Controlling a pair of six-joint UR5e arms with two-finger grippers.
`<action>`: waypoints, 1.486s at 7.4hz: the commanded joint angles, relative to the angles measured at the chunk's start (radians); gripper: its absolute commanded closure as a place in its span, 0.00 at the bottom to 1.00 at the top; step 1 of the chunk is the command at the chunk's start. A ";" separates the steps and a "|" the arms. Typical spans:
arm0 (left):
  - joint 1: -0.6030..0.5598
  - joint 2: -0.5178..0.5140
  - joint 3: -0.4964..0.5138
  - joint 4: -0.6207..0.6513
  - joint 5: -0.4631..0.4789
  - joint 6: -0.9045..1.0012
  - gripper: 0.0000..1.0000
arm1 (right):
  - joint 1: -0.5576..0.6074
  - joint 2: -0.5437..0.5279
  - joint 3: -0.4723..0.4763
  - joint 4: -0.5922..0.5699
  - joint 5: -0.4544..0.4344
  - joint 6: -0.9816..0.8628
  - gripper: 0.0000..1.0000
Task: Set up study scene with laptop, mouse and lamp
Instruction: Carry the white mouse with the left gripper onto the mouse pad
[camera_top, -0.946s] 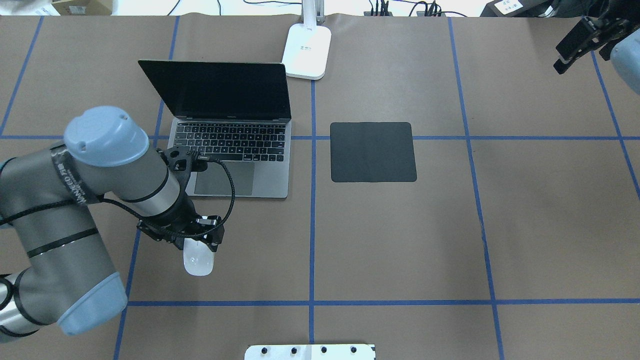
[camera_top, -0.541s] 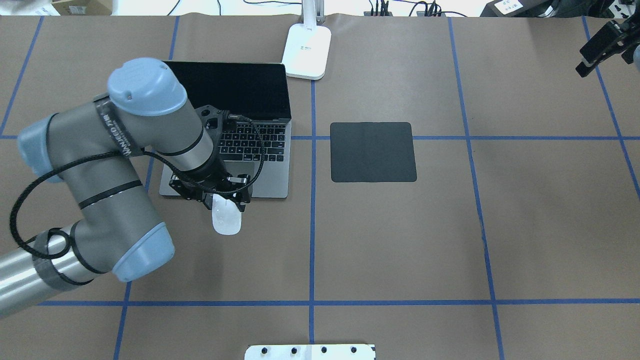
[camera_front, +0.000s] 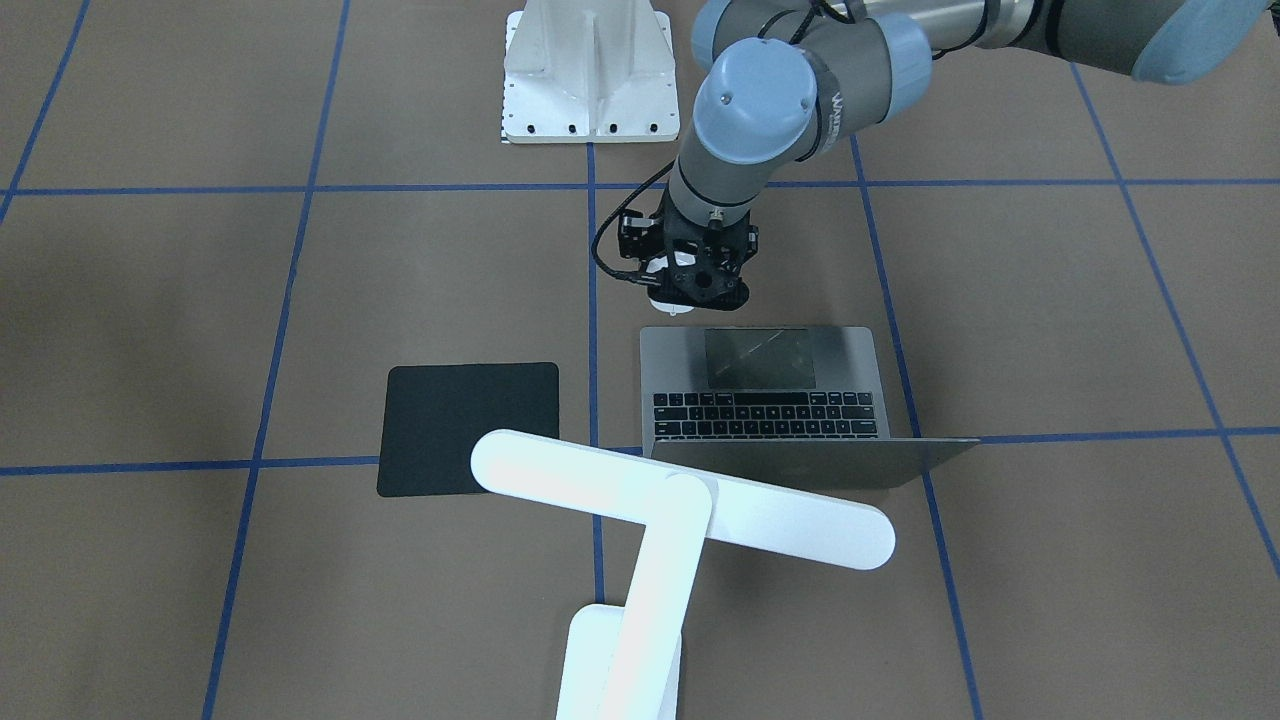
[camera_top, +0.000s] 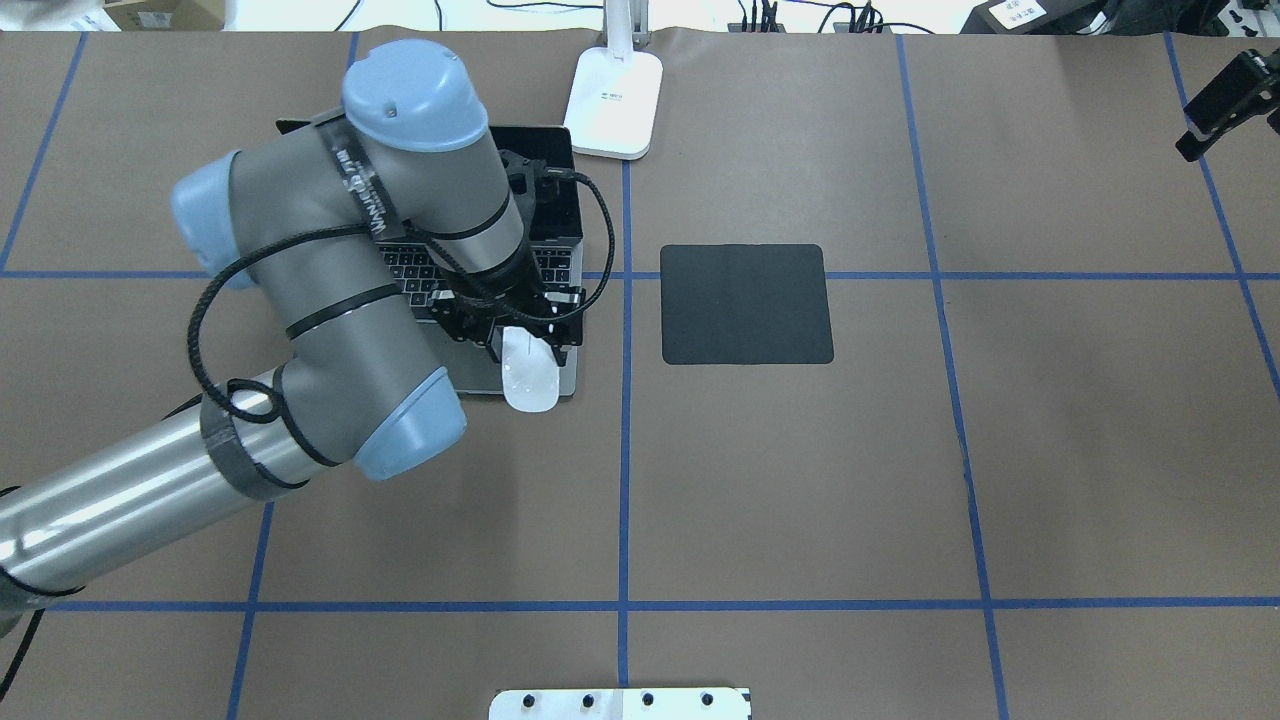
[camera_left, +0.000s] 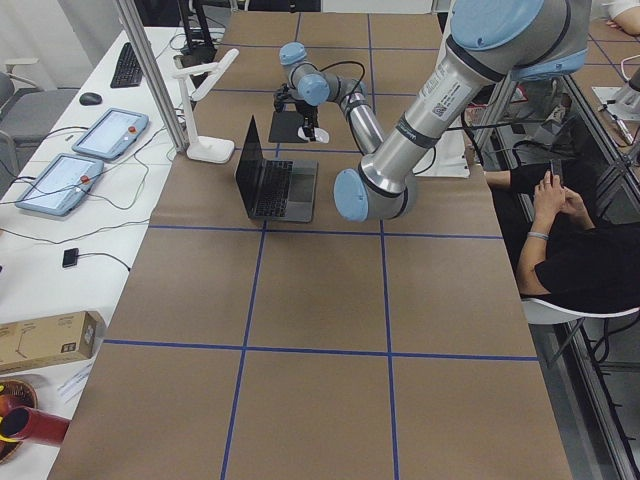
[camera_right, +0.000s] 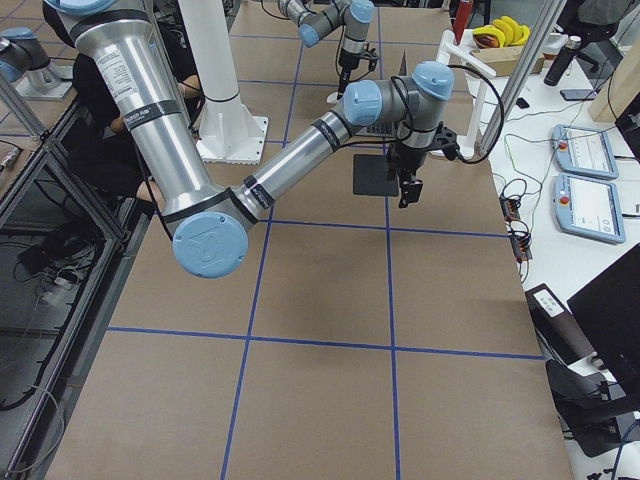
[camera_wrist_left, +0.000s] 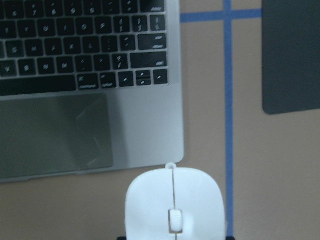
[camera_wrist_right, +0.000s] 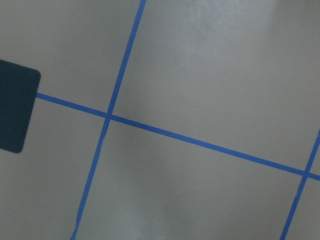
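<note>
— That left end effector (camera_top: 522, 335), is it gripping anything?

— Yes, it's pinching the mouse (camera_top: 530, 382). The fingers are pressed in on one end, and the rest of the white shell sticks out toward the robot's side of the table (camera_top: 800, 480). In the wrist view the mouse (camera_wrist_left: 174, 205) sits dead centre at the bottom, right under the camera.

— Is it down yet?

— I'd say it's up in the air, hanging at the front right corner of the laptop (camera_top: 556, 268), near the edge of the palm rest.

— Where's it headed?

— My guess is the black mat (camera_top: 746, 303), which lies just across the blue tape line to the laptop's right. If so, I'd want it high enough to clear that metal corner, then moved sideways without any swing. That shell is glossy and it's held by one end only, so a jerk could make it slip or twist.

— And setting it down?

— Over the middle of the mat, long side in line with the laptop, and lowered until it rests flat before the fingers let go.

— What about the rest?

— The laptop is open, and the lamp (camera_front: 680, 505) stands behind it with its bar head over the screen edge. The right end effector (camera_top: 1218, 102) is off at the far corner. It's spread open.
</note>
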 joint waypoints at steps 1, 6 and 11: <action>0.000 -0.126 0.134 -0.007 -0.002 -0.009 0.31 | 0.022 -0.002 -0.067 0.035 0.005 -0.027 0.00; 0.007 -0.338 0.464 -0.170 0.000 -0.067 0.30 | 0.065 -0.002 -0.104 0.047 0.015 -0.041 0.00; 0.068 -0.379 0.622 -0.360 0.135 -0.137 0.29 | 0.074 -0.002 -0.108 0.040 0.036 -0.040 0.00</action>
